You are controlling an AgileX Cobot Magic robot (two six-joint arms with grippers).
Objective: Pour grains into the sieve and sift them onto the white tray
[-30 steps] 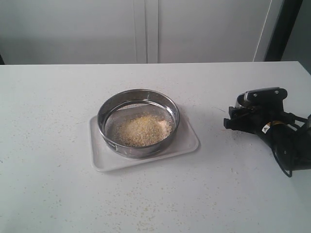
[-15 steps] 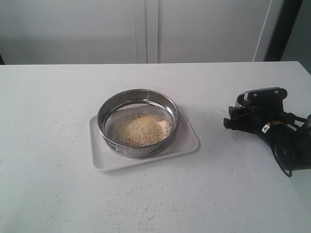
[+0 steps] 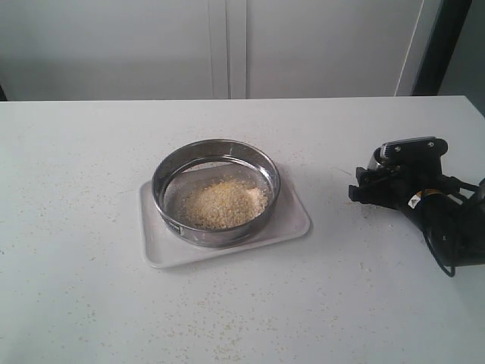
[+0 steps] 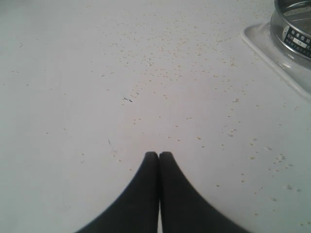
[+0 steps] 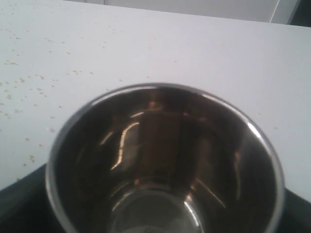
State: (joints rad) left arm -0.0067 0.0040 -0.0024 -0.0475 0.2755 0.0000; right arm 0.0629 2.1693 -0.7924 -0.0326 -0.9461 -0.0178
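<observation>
Left wrist view has the left hand (image 4: 159,156) pressed together above the speckled table (image 4: 97,73). Mid-table, the sieve (image 3: 216,189) sits on the white tray (image 3: 295,224), with the grains (image 3: 220,205) heaped toward its 5 o'clock side. At the tray's 3 o'clock, well apart, the right hand (image 3: 362,189) clasps a steel cup (image 5: 165,160).

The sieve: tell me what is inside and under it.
Inside the sieve a heap of yellow and pale grains lies on the mesh. Under it sits the white tray, its rim showing around it. The tray beneath the mesh is covered; sifted grains there cannot be seen.
</observation>
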